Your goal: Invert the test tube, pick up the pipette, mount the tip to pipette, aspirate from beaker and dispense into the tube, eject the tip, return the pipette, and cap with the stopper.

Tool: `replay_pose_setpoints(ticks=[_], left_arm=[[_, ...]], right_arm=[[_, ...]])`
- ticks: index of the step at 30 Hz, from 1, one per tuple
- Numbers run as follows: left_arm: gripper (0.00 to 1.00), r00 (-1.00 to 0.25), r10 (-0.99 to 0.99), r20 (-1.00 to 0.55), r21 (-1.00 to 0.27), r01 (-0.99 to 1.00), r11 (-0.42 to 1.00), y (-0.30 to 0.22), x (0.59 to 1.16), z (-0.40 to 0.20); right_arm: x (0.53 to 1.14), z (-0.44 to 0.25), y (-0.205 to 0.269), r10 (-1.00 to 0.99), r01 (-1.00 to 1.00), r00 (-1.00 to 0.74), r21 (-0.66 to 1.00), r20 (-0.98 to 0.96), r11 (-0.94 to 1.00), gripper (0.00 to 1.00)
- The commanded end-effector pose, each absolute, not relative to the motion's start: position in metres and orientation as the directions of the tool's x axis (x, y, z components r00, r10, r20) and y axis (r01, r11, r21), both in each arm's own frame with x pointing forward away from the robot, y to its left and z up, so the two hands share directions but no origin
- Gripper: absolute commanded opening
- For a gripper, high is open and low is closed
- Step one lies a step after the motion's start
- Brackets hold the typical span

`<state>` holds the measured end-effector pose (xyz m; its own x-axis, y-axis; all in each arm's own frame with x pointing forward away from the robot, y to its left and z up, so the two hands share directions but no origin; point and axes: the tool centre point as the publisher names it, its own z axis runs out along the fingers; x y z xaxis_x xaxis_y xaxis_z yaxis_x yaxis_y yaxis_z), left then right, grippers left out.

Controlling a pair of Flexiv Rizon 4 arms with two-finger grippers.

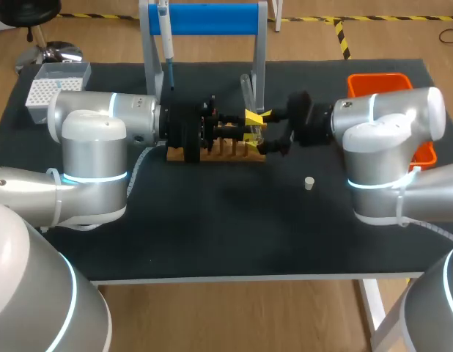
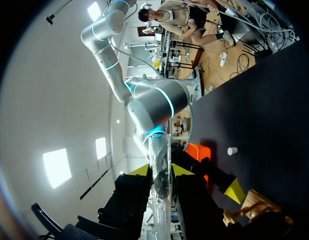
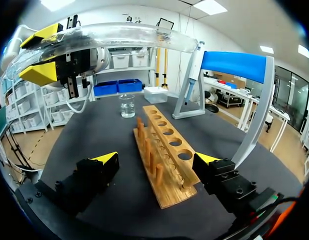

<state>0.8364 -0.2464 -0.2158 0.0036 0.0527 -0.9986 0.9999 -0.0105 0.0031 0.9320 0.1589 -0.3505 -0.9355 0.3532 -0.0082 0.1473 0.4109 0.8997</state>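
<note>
My left gripper [image 1: 248,125] is shut on a clear glass test tube [image 1: 246,89], held above the wooden tube rack [image 1: 215,152]. In the left wrist view the tube [image 2: 159,165] stands clamped between the two yellow tips of this gripper [image 2: 160,171]. My right gripper [image 1: 269,132] faces it from the other side, open and empty. In the right wrist view its fingers [image 3: 155,161] straddle the rack's near end [image 3: 164,160], with the held tube [image 3: 129,36] overhead. The pipette [image 1: 166,44] hangs on the blue stand [image 1: 212,18]. A small white stopper [image 1: 309,183] lies on the mat.
A white tip box [image 1: 54,84] sits at the back left and an orange bin [image 1: 388,86] at the back right. A glass beaker [image 3: 127,106] stands beyond the rack's far end. The black mat [image 1: 226,227] covers the front of the table.
</note>
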Motion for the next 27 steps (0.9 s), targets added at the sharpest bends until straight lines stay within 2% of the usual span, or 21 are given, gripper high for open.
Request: replay_pose_setpoints(ticks=[1,17,27], left_arm=[[0.0,0.004,0.055,-0.998,0.003,1.0,-0.014,-0.246,0.837,-0.215],[0.0,0.004,0.055,-0.998,0.003,1.0,-0.014,-0.246,0.837,-0.215],[0.0,-0.226,0.04,-0.973,-0.225,0.974,0.02,-0.227,0.839,-0.189]], right_arm=[[0.931,-0.351,0.158,0.355,0.147,-0.935,0.901,-0.009,0.409,1.0],[0.931,-0.351,0.158,0.355,0.147,-0.935,0.901,-0.009,0.409,1.0],[0.931,-0.351,0.158,0.355,0.147,-0.935,0.901,-0.009,0.409,1.0]])
